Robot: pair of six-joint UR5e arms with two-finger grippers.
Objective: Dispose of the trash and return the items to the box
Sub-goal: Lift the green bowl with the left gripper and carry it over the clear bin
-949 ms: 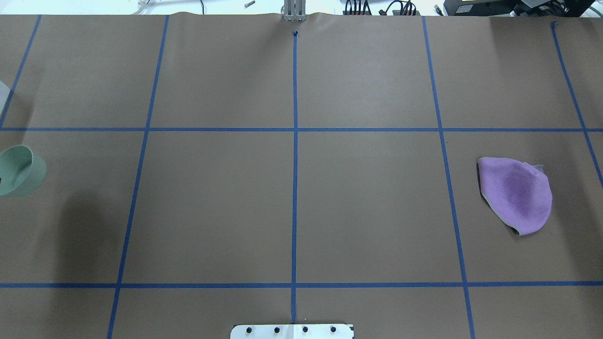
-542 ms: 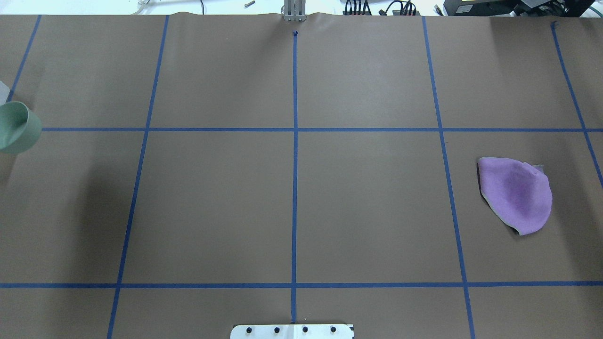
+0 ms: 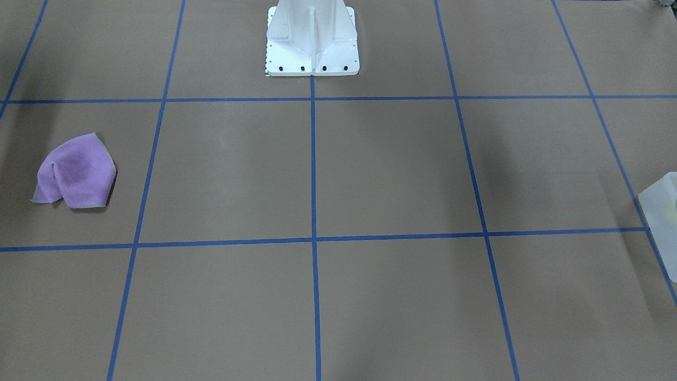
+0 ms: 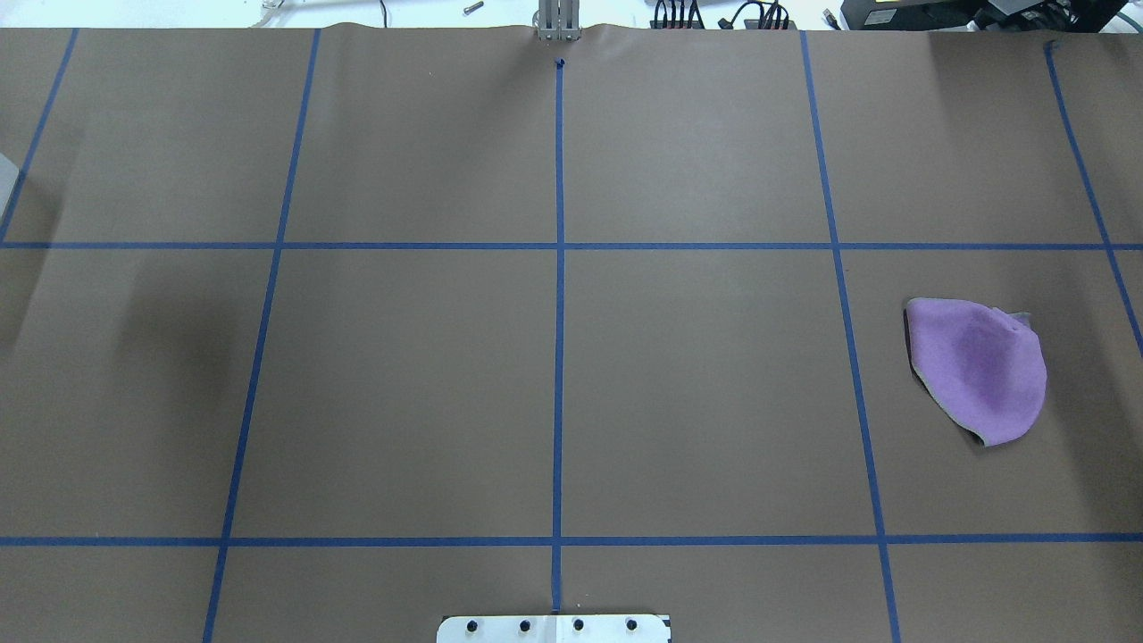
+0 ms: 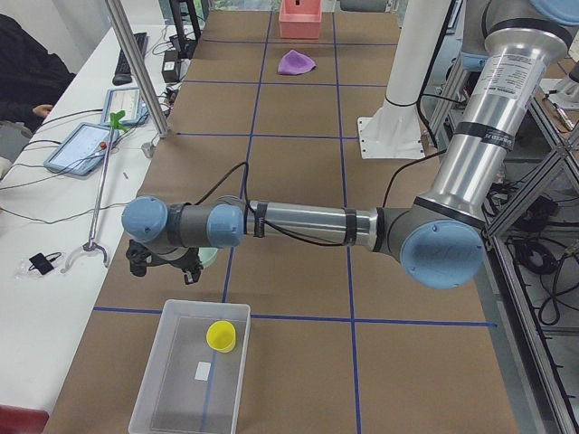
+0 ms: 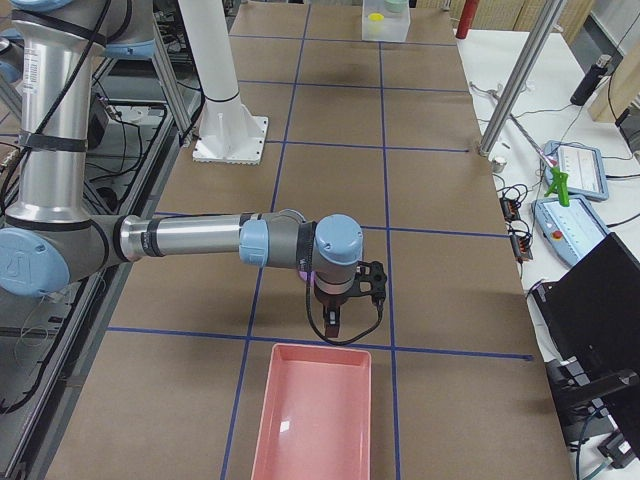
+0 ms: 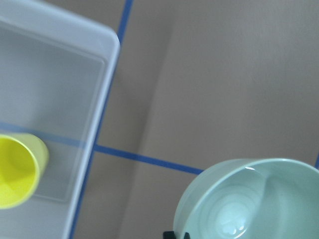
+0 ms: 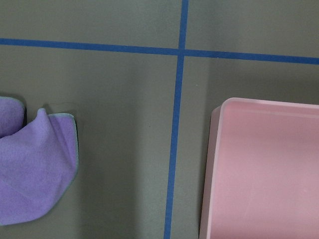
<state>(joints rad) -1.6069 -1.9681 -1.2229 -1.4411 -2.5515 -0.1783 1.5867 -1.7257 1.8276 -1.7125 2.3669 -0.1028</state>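
My left gripper (image 5: 185, 268) holds the pale mint-green bowl (image 5: 210, 258) above the table, just short of the translucent box (image 5: 190, 371). In the left wrist view the bowl (image 7: 249, 201) fills the lower right, one dark fingertip (image 7: 175, 235) at its rim, and the box (image 7: 55, 89) lies at the left with the yellow cup (image 7: 17, 172) inside. The cup (image 5: 221, 335) stands in the box's near corner. My right gripper (image 6: 335, 322) hangs over the table by a pink tray (image 6: 315, 410); I cannot tell whether it is open or shut.
A purple cloth (image 4: 978, 371) lies on the table's right side, also in the right wrist view (image 8: 30, 164) beside the pink tray (image 8: 264, 169). The white robot base (image 3: 312, 37) stands at the middle edge. A box corner (image 3: 661, 211) shows at the front-facing view's right edge.
The mint-green bowl moved away from the robot along the overhead view's left edge and has now left that view. The purple cloth has not moved.
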